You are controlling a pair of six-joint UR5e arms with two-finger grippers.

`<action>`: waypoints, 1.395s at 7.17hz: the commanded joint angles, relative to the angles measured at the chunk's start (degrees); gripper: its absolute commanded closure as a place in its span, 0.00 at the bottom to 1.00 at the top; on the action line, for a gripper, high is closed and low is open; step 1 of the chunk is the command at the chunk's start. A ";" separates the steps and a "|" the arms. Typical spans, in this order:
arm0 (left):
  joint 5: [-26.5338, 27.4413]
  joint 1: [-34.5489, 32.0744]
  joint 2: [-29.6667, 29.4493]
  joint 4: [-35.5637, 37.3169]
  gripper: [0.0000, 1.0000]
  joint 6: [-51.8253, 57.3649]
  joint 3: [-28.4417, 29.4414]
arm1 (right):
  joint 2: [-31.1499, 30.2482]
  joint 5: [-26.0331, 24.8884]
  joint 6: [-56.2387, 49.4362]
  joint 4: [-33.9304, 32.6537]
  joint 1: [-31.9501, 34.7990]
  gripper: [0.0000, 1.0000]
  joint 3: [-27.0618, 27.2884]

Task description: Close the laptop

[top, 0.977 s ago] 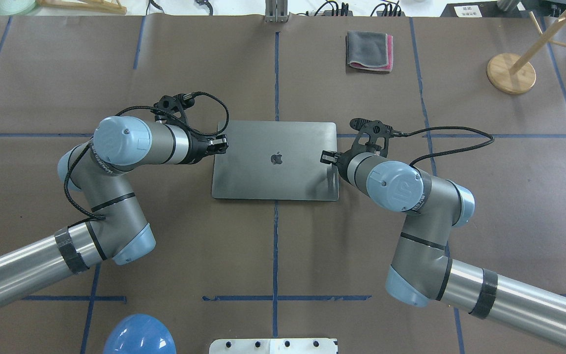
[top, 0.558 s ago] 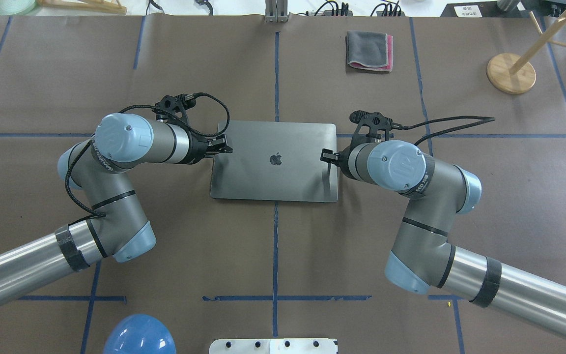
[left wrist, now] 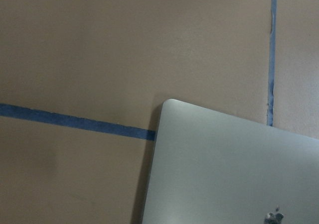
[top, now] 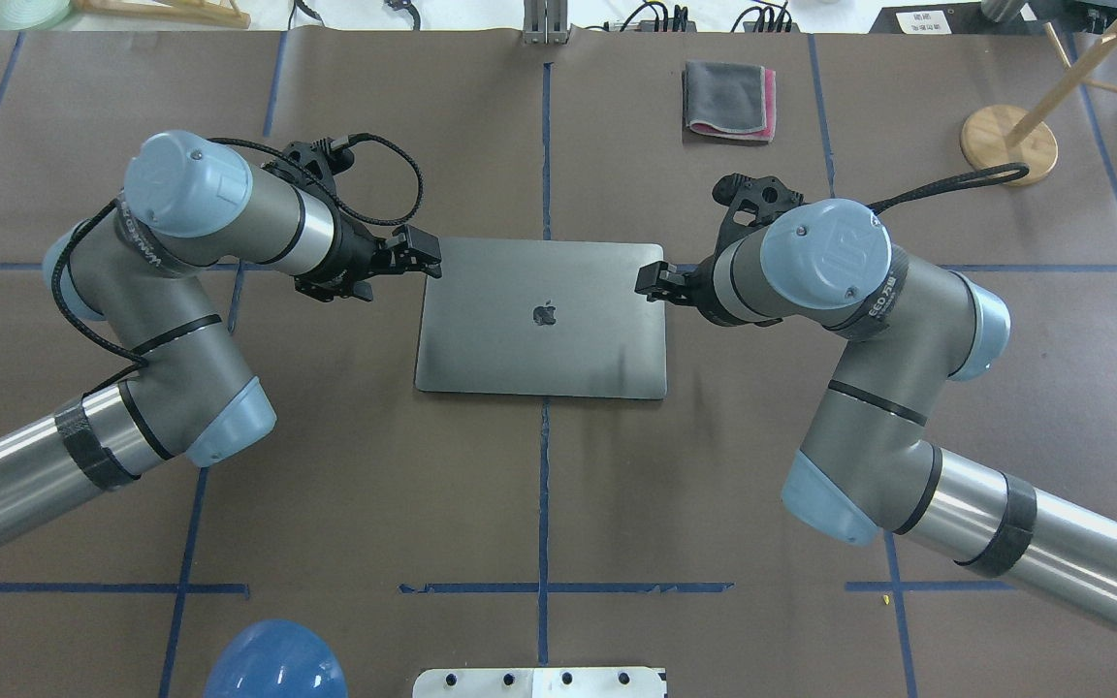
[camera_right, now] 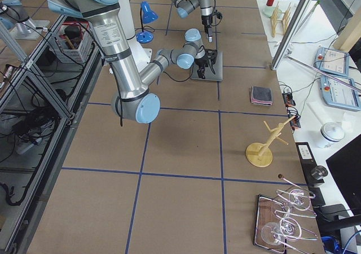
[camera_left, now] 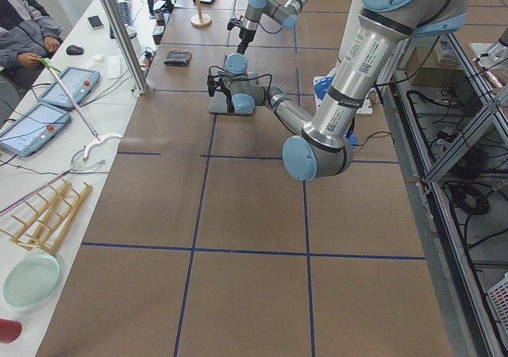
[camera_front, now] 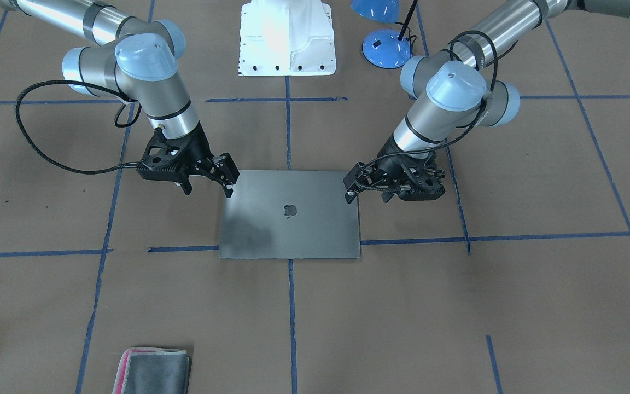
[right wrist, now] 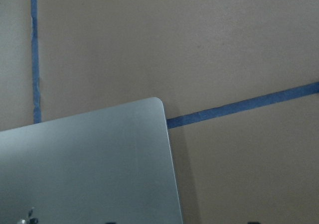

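Observation:
The laptop [top: 541, 318] lies flat on the brown table with its lid down, the apple logo facing up; it also shows in the front view [camera_front: 290, 214]. My left gripper [top: 374, 271] hovers at the laptop's far left corner, off the lid, and looks open and empty [camera_front: 369, 194]. My right gripper [top: 699, 296] hovers at the far right corner, also open and empty [camera_front: 208, 186]. Each wrist view shows only a rounded corner of the lid [left wrist: 224, 164] [right wrist: 89, 164].
A folded grey-and-pink cloth [top: 728, 100] lies beyond the laptop. A wooden stand [top: 1007, 143] is at the far right. A blue lamp [top: 274, 659] and the white robot base [camera_front: 286, 38] are at the near edge.
Both grippers have come off the lid's side edges and moved up and toward its far corners. The laptop stays flat and closed.

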 commanded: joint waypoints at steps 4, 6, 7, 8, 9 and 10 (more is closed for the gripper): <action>-2.98 -6.67 9.52 47.10 0.01 34.73 -28.43 | -8.89 14.82 -29.04 -23.74 11.70 0.01 15.27; -4.64 -15.95 22.41 48.40 0.01 53.44 -34.36 | -17.76 21.94 -48.15 -23.74 22.40 0.01 16.51; -8.74 -23.67 27.26 48.49 0.01 65.89 -33.50 | -23.11 24.15 -60.79 -23.74 28.81 0.01 16.43; -12.17 -31.92 30.44 48.49 0.01 77.50 -30.10 | -27.60 25.91 -71.79 -23.83 34.79 0.01 15.65; -16.47 -39.23 32.39 48.14 0.01 86.76 -23.89 | -31.56 28.19 -82.78 -23.48 40.85 0.01 12.85; -17.04 -44.52 33.80 47.70 0.01 94.24 -18.52 | -34.56 31.08 -92.46 -23.30 46.83 0.01 9.26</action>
